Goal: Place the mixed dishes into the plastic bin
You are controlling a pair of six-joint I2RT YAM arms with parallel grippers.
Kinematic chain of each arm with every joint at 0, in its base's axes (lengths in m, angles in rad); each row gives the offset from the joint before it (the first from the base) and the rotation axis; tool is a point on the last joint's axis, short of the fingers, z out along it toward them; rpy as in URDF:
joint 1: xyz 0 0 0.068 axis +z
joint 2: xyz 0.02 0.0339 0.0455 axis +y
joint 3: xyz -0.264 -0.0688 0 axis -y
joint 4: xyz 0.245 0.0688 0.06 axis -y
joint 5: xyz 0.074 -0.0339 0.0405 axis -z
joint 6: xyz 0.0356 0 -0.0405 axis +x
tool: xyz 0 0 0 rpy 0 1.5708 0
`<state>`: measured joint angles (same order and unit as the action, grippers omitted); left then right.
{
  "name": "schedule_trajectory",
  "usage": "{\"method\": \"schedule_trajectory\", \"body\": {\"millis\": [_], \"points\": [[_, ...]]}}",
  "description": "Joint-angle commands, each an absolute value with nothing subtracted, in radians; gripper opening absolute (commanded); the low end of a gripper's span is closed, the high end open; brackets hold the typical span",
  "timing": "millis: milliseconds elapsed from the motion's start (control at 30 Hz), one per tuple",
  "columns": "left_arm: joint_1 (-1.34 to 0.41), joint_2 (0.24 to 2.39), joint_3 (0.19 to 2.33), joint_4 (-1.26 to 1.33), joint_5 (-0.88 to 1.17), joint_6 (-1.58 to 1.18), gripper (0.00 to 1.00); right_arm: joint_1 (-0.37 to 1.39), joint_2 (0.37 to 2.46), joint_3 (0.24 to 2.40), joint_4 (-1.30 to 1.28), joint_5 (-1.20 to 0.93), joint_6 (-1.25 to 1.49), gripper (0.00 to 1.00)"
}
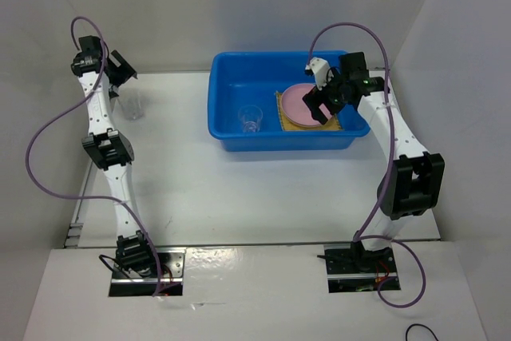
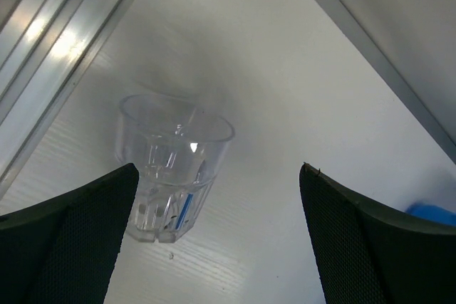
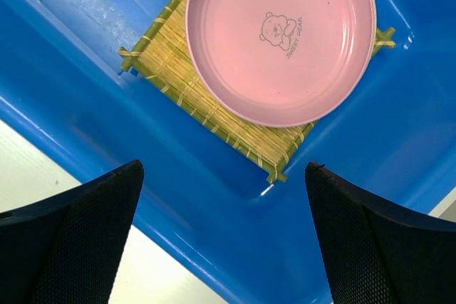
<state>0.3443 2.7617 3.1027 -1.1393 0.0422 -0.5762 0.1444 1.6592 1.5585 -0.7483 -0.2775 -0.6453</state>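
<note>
The blue plastic bin [image 1: 231, 77] stands at the back middle of the table. In it the pink plate [image 1: 297, 104] lies on the bamboo mat [image 1: 281, 113], and one clear glass cup [image 1: 251, 118] stands at their left. My right gripper [image 1: 319, 101] hovers over the plate, open and empty. In the right wrist view it [image 3: 224, 233] is above the bin, near the plate [image 3: 281, 40] and mat [image 3: 206, 105]. The second glass cup [image 1: 132, 105] stands upright on the table at far left. My left gripper [image 2: 217, 240] is open, with that cup [image 2: 171, 169] just inside its left finger. The tan-orange plate is not in view.
White walls close in the table at the back and both sides. An aluminium rail [image 2: 57, 40] runs along the table's left edge close to the cup. White table surface [image 1: 239, 189] lies between the bin and the arm bases.
</note>
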Motion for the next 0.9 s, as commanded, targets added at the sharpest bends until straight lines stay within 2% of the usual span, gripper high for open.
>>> {"method": "schedule_trajectory", "body": {"millis": [0,667,867], "points": [[0.348,2.804,3.123,-1.095,0.113,-0.557,1.00,0.149,1.677,1.566,-0.764,-0.259,-0.661,0.98],[0.348,2.911,3.134,-1.117,0.154,-0.506,1.00,0.109,1.746,1.605,-0.782,-0.209,-0.681,0.98],[0.330,2.899,3.134,-1.154,0.129,-0.494,0.84,0.100,1.755,1.605,-0.773,-0.198,-0.681,0.98]]}}
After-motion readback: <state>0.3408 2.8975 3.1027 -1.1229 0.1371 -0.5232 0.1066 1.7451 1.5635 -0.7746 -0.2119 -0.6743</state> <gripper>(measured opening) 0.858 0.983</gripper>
